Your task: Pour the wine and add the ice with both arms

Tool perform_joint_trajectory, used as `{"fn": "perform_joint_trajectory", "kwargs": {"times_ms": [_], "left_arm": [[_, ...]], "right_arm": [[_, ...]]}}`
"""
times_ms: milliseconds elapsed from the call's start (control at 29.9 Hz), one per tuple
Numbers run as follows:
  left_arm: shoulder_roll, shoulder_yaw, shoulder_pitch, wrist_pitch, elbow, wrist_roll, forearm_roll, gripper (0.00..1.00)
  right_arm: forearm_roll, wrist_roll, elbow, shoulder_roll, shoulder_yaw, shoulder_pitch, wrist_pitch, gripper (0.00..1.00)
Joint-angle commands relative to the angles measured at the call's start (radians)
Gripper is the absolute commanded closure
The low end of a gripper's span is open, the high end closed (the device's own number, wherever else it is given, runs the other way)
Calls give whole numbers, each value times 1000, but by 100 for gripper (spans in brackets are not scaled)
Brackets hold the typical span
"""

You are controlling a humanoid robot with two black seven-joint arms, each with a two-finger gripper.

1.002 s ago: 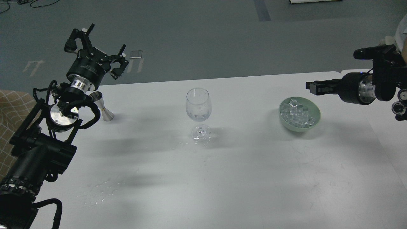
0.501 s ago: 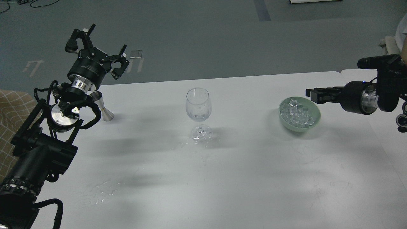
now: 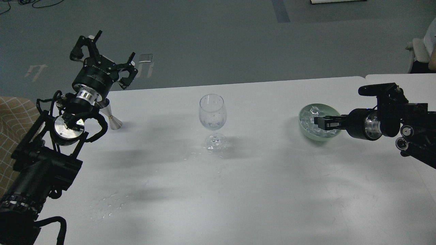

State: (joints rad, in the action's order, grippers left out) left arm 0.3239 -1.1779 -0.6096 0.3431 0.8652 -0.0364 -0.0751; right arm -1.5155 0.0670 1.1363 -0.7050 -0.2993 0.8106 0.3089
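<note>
— Where's the ice?
— Heaped in the green bowl; the right gripper hangs over it, finger spread unclear. Left gripper's fingers are splayed, empty.
— Handling?
— Probably slippery, light; pinch one cube's flat faces.

A wine glass is standing upright near the middle of the white table, with droplets clinging to its bowl and small splashes lying around its foot. Off to the right, a pale green bowl is sitting heaped with ice. The right gripper is reaching in sideways over that bowl, its tip down among the cubes; its fingers are too dark to tell apart. On the far left, the left gripper is hanging raised with its fingers splayed and nothing between them, and a steel jigger is standing just beside the arm. More drops are glinting on the near left of the table.
</note>
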Motion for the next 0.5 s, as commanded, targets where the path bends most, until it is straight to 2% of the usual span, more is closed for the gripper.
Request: {"fn": "perform_joint_trajectory", "kwargs": {"times_ms": [0,468], "left_arm": [[-6,0,2,0,0,0,1,2],[-9,0,2,0,0,0,1,2]], "right_arm": [[0,1,0,-2,0,-8,1,58],[0,-4,0,-16,-4,-7,-1,58]]}}
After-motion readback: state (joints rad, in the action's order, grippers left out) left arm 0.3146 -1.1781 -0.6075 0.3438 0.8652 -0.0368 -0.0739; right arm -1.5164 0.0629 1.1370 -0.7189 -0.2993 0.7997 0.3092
